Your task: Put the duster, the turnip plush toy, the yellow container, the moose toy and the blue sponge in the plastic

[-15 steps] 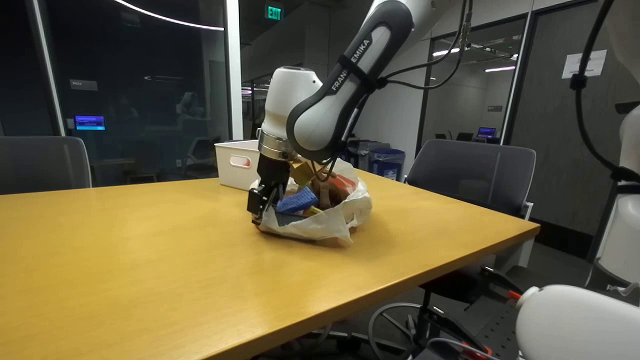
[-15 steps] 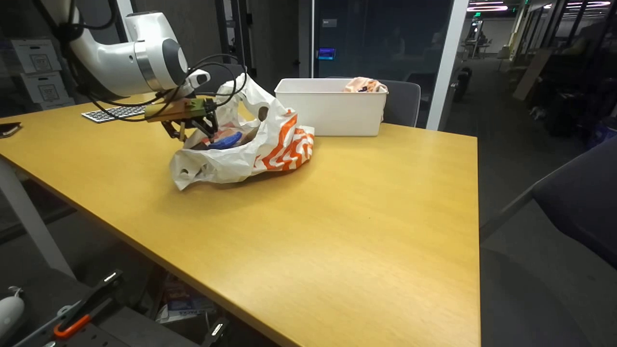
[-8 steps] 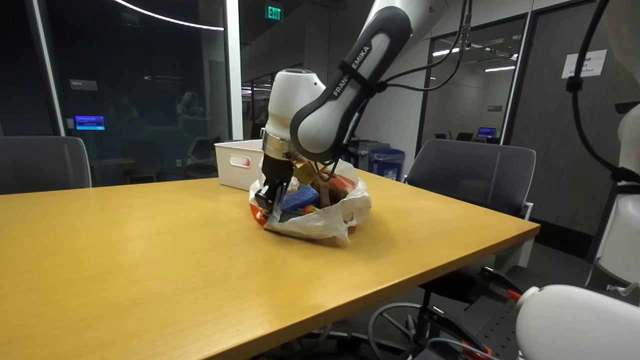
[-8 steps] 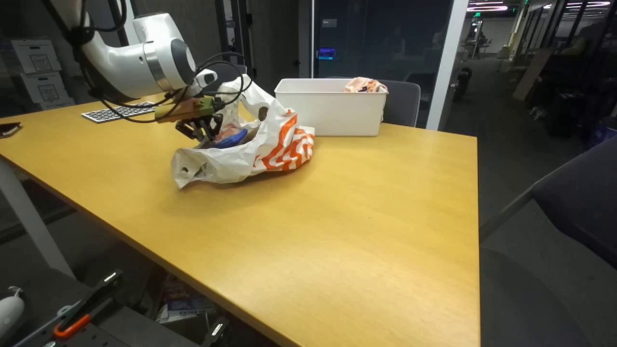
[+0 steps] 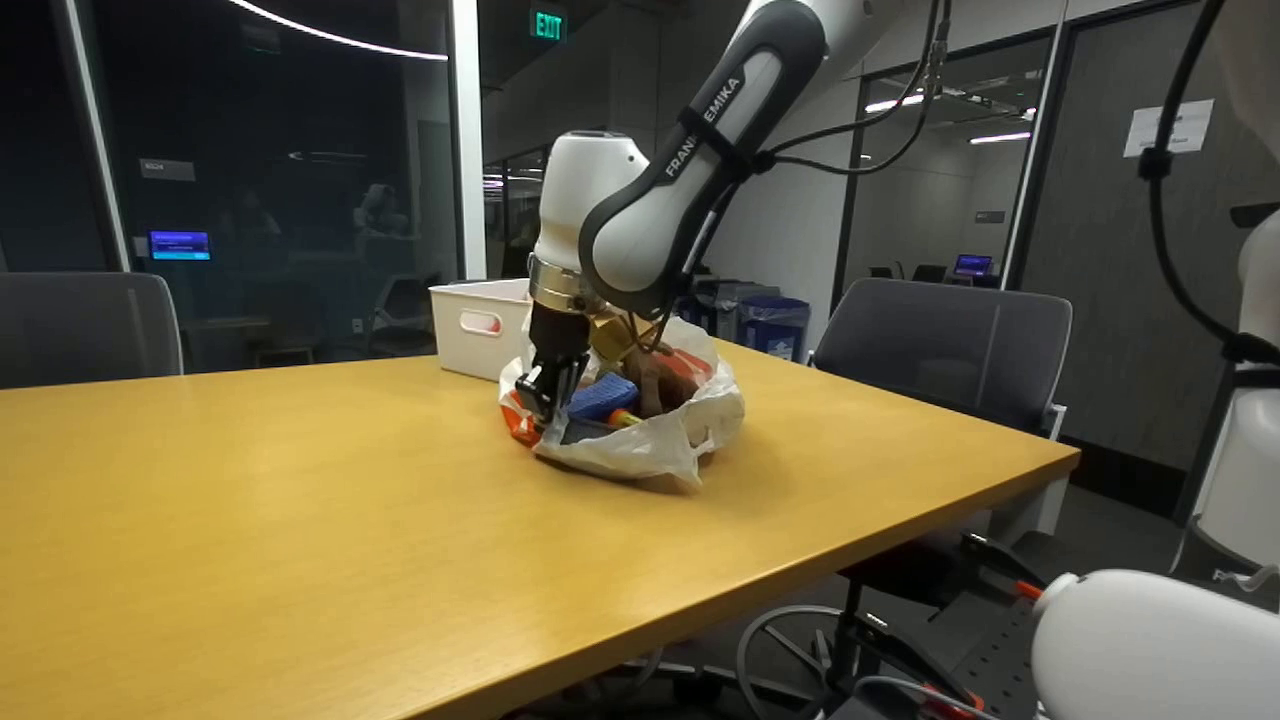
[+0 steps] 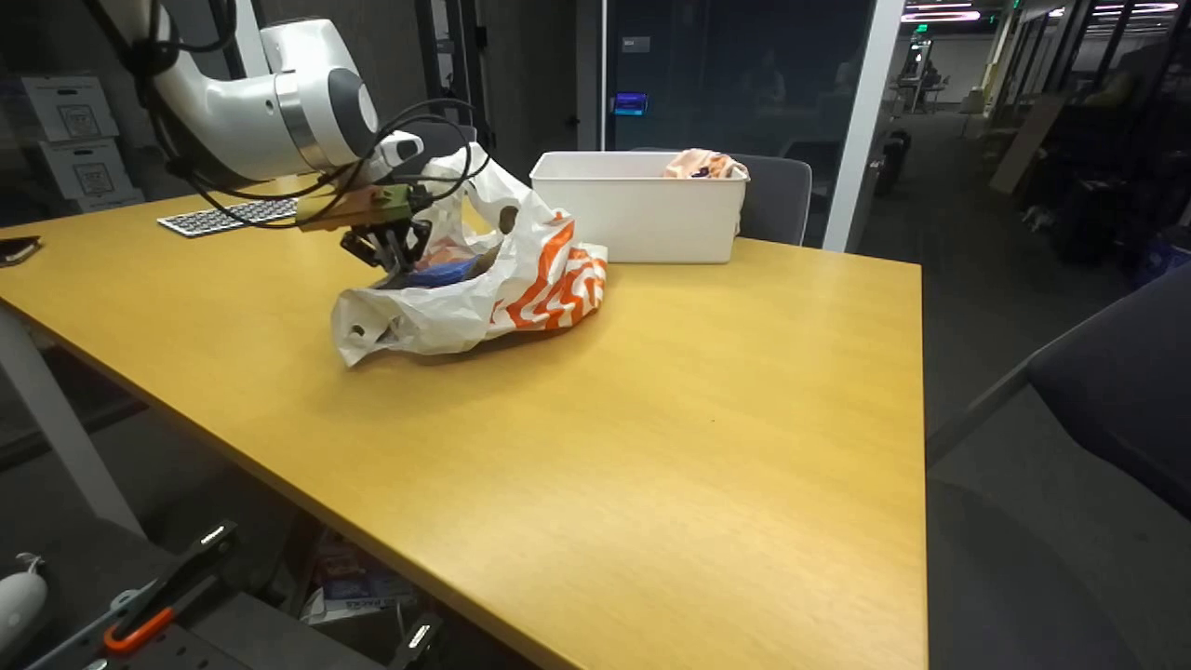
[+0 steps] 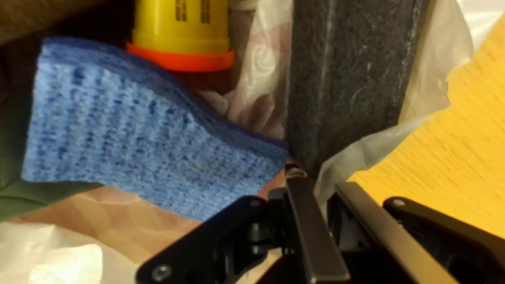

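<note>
The white plastic bag [image 5: 640,455] lies open on the table in both exterior views. My gripper [image 7: 320,181] points down at its rim, fingers drawn close together, with a fold of the bag pinched between them. The dark grey duster [image 7: 351,75] lies inside along that rim, its end just ahead of the fingertips. Beside it rests the blue sponge [image 7: 150,130], and the yellow container [image 7: 181,27] with an orange lid lies beyond. A brown shape [image 5: 655,385] in the bag looks like the moose toy. A green patch [image 7: 23,197] may belong to the turnip plush toy; I cannot tell.
Behind the bag stands a white bin [image 6: 642,219] with a peach cloth [image 6: 704,165] over its rim. A keyboard [image 6: 228,219] lies on the table past the arm. Loose cables [image 6: 437,121] hang around the wrist, and chairs [image 5: 940,360] stand at the table's edges.
My gripper has moved a little further over the bag, and its wide-apart fingers have closed onto the rim. The nearby bag edge has shifted slightly along with it.
</note>
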